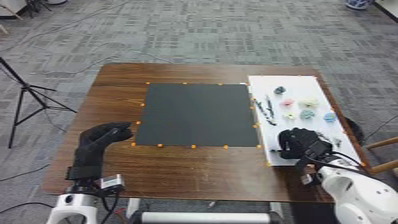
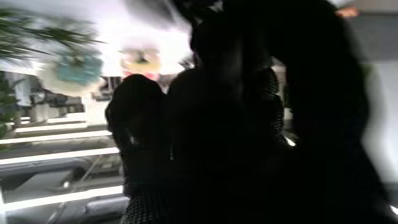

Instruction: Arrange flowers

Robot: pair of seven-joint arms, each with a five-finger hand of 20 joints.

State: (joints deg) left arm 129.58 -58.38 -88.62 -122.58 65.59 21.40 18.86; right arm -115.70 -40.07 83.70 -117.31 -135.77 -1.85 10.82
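Observation:
In the head view, my right hand (image 1: 300, 141) is over the near part of the white board (image 1: 289, 82). Farther up the board lie a pink flower (image 1: 287, 102), a pale yellow flower (image 1: 308, 103), two blue flowers (image 1: 306, 114), a dark bloom (image 1: 280, 90) and thin dark stems (image 1: 269, 104). My left hand (image 1: 107, 133) is at the left of the dark square mat (image 1: 197, 115), its fingers relaxed. In the right wrist view, my right hand (image 2: 213, 110) is dark; beside it show a green sprig (image 2: 40, 37), a blue flower (image 2: 78, 69) and a yellowish flower (image 2: 140, 61).
Small orange markers edge the mat and the board on the brown table (image 1: 178, 175). A black tripod (image 1: 27, 87) stands on the floor to the left. A wooden chair (image 1: 386, 145) is off the table's right side.

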